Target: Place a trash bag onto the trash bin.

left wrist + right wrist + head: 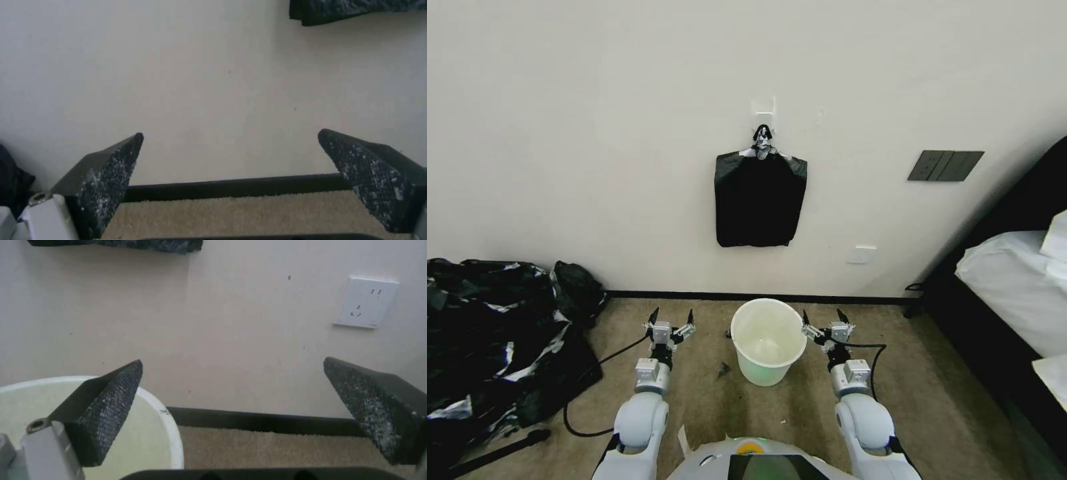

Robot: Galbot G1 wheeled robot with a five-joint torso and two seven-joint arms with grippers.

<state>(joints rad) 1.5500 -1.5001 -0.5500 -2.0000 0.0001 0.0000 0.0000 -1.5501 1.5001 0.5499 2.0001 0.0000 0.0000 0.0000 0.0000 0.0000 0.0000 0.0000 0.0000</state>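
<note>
Trash bin (768, 341): a small round white plastic bucket, standing unlined on the carpet, near the far wall. No single loose trash bag is identifiable. A flat stack of black bags (760, 200) hangs from a metal clip on the wall above the bin, likely as the supply. The left gripper (672, 322) hovers left of the bin, the right gripper (825, 319) right of it; both have fingers spread and empty, flanking the rim.

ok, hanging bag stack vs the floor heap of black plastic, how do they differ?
The bag stack hangs flat and rectangular from a clip on the wall; the heap lies crumpled on the carpet at the robot's left. The stack is plain black, the heap bigger with silvery patches. Both are black plastic.
</note>
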